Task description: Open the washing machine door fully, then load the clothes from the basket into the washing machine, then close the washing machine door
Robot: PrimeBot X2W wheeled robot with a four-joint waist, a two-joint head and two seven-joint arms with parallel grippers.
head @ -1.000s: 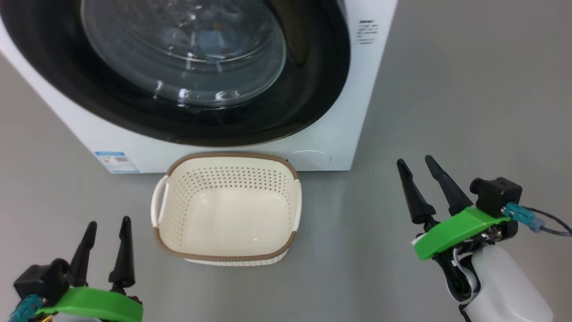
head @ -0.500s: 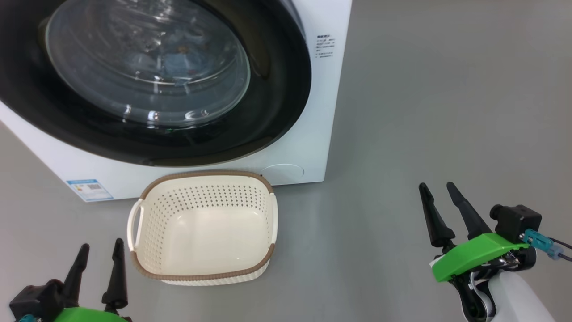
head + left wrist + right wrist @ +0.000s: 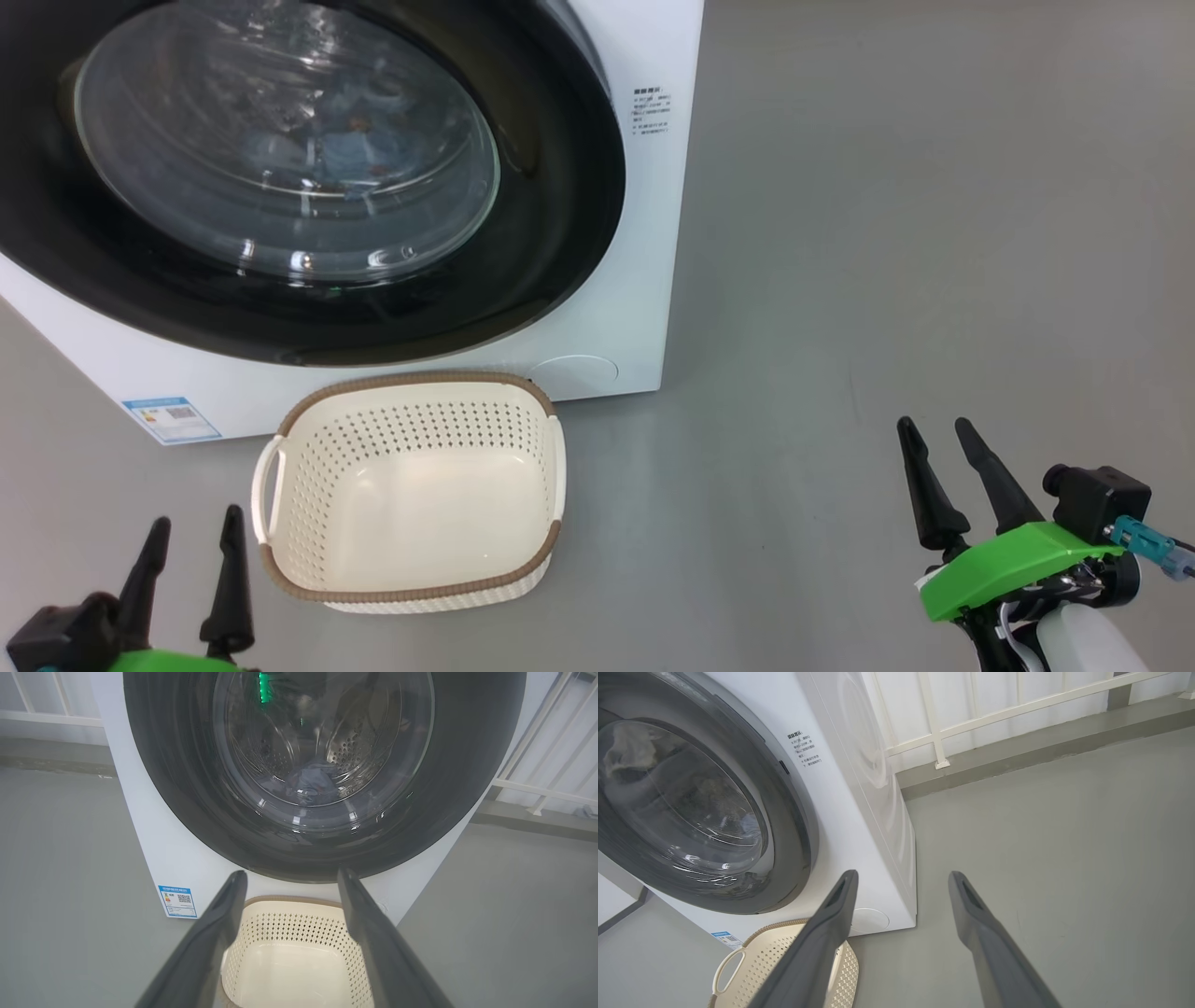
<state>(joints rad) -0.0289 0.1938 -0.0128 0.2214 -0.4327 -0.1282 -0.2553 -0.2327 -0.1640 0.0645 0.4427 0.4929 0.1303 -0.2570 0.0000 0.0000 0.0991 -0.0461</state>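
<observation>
Glossy black, the washing machine door (image 3: pixel 551 233) sits shut against the white washing machine (image 3: pixel 644 280). Clothes (image 3: pixel 313 784) lie in the drum (seen through the door glass). The basket (image 3: pixel 415 594) stands on the grey floor (image 3: pixel 887 233), directly before the machine. Left gripper (image 3: pixel 196 518) hovers near the basket, right gripper (image 3: pixel 932 425) well apart from it; both jaws wide, gripping nothing.

Soft, even, bright light fills the scene. Small white glints dot the glass of the washing machine door (image 3: pixel 280 159), with a green reflection near its top in the left wrist view. The basket (image 3: pixel 411 429) throws only a faint shadow on the grey floor (image 3: pixel 887 233). Wrist views bend straight lines at their edges, and the left gripper (image 3: pixel 292 873) looks slightly soft
</observation>
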